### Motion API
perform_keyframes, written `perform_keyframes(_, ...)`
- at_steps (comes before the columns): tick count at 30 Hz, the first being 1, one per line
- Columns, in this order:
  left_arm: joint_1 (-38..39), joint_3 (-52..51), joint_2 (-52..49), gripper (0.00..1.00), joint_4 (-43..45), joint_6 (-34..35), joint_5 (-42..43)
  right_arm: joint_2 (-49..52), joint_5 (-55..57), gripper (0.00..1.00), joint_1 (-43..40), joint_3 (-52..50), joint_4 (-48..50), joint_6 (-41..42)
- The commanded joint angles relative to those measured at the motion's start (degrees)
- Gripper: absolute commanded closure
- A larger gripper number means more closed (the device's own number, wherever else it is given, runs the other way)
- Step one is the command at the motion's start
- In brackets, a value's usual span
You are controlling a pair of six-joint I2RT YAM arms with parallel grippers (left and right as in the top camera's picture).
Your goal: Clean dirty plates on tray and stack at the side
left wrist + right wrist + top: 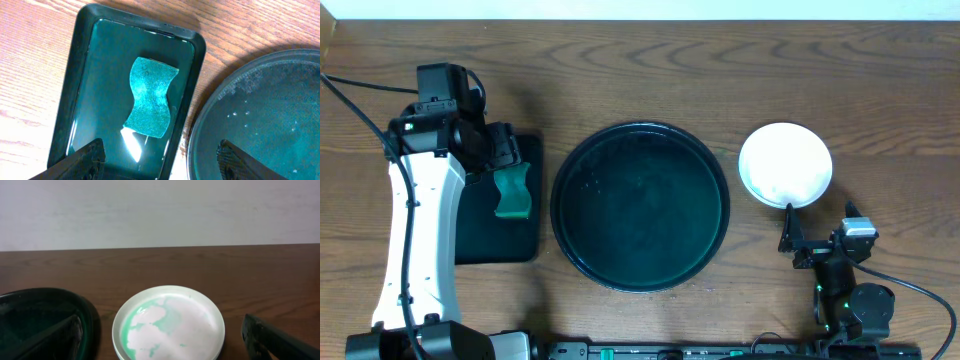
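Observation:
The large round dark tray [640,128] sits mid-table with no plates on it; it also shows in the left wrist view [270,110] and the right wrist view [40,305]. A white plate [785,163] rests on the table right of the tray. In the right wrist view the plate [170,305] carries a teal-green smear, and a second rim seems to lie under it. My right gripper [818,222] [165,342] is open and empty, just in front of the plate. My left gripper [503,150] [160,160] is open and empty above the sponge.
A green sponge [512,190] [150,97] lies in a small rectangular dark tray [470,245] [65,100] left of the round tray. A pale wall runs behind the table's far edge.

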State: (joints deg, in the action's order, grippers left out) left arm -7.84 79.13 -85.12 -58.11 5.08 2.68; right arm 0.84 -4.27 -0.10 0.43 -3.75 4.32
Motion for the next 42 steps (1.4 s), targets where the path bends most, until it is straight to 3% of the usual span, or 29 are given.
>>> perform_keyframes(1,-0.3,0.3,-0.2,0.28,-0.1,0.1,-0.1,-0.5,-0.3,0.01,-0.2,-0.1,-0.2,0.8)
perform_keyframes(30,-0.3,0.3,0.1,0.28,-0.1,0.1,-0.1,-0.5,-0.3,0.01,-0.2,-0.1,-0.2,0.8)
perform_keyframes(42,-0.1,-0.5,14.4,0.28,3.5,0.1,-0.3,-0.5,-0.3,0.01,-0.2,-0.1,-0.2,0.8)
